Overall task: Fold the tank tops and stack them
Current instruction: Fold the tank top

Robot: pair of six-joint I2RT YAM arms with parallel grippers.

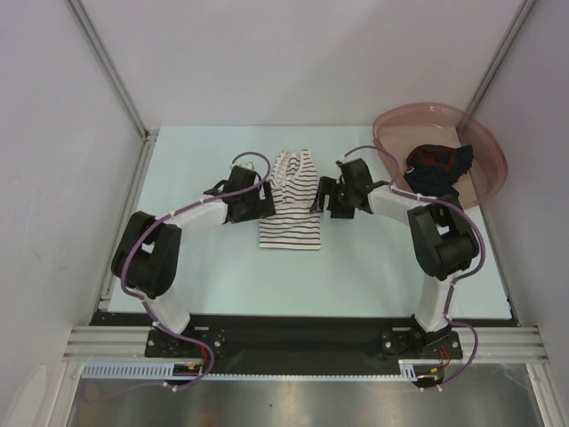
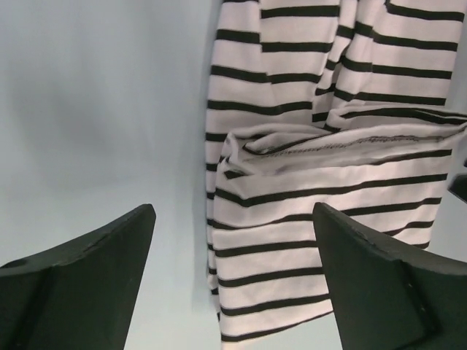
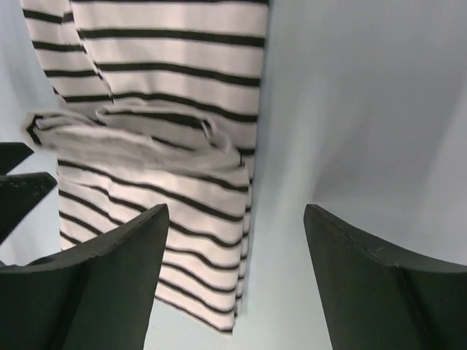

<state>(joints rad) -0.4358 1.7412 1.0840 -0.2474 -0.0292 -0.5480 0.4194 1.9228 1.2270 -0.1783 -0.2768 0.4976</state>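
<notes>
Where it lies at centre, one white black-striped cloth tank top (image 1: 292, 206) is flanked by two grippers: left gripper (image 1: 263, 197) at 9 o'clock, right gripper (image 1: 324, 197) at 3 o'clock, both spread and empty. One navy-and-red tank top (image 1: 437, 167) sits in one pink translucent round basin (image 1: 480, 147) at 2 o'clock.
</notes>
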